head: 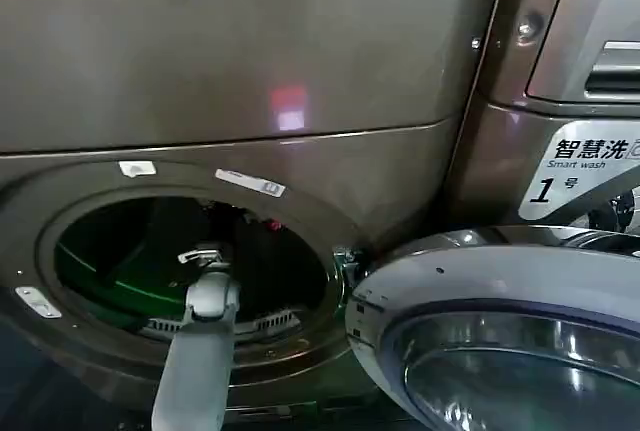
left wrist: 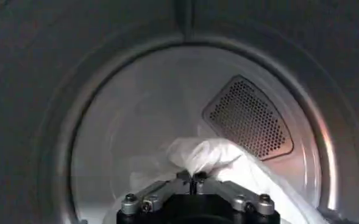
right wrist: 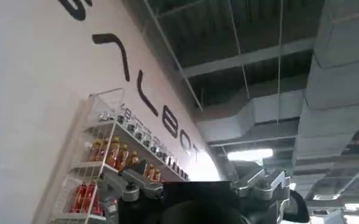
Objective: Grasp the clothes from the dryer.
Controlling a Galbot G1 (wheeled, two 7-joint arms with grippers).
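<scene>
Your left arm [head: 195, 361] reaches from the near edge up into the open porthole of the dryer [head: 250, 71], the bronze-brown machine with the plain flat top panel. From the head camera you see its wrist at the mouth of the drum, with the left gripper [head: 203, 257] just inside. The drum looks dark there, with a green glow on its left wall and a little red far back near the top of the opening. The silver-rimmed glass door [head: 500, 336] hangs swung open at the near right. Beyond it stands the neighbouring machine [head: 580, 101], the one with the "Smart wash" sticker [head: 585, 166].

The left wrist camera gives you what the head camera hides. The clothes [left wrist: 213, 159] lie as a white, crumpled bundle on the drum floor, in front of the pale back wall and just below its perforated vent panel [left wrist: 247, 117]. The left gripper [left wrist: 193, 179] has its fingertips drawn together on a raised fold of that fabric, so it is pinching the bundle.

Your right gripper [right wrist: 197, 198] is well away from the dryer, pointing up toward a ceiling with ducts and a light. A wire shelf of bottles [right wrist: 115, 161] stands against a lettered wall beside it. You cannot tell how its fingers are set.
</scene>
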